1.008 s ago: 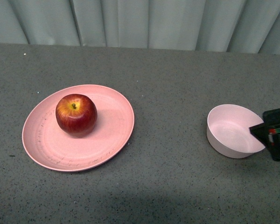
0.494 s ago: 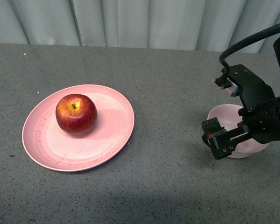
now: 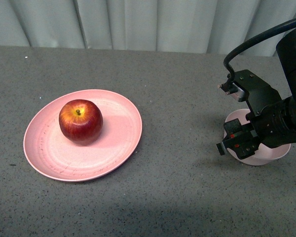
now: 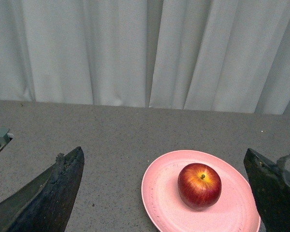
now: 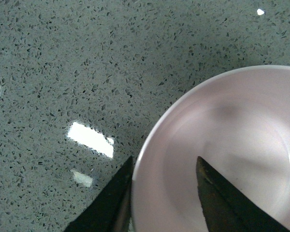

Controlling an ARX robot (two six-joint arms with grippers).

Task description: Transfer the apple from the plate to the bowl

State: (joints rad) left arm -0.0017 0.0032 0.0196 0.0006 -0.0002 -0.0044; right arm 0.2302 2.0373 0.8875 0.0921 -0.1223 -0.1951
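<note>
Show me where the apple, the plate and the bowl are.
apple point(image 3: 80, 121), front view, middle of its red skin.
plate point(image 3: 116, 133), front view, bare surface right of the apple.
bowl point(image 5: 241, 145), right wrist view, bare inner floor.

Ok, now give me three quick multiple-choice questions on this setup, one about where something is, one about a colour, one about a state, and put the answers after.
1. Where is the apple?
A) on the bare table
B) on the plate
C) held in a gripper

2. What colour is the plate?
A) salmon pink
B) blue
C) white

3. How is the left gripper?
A) open
B) shut on the apple
C) shut on the plate

Answers:
1 B, the front view shows the apple resting on the plate.
2 A, the plate looks pink in both views that show it.
3 A, the left wrist view shows the fingers wide apart and gripping nothing.
</note>
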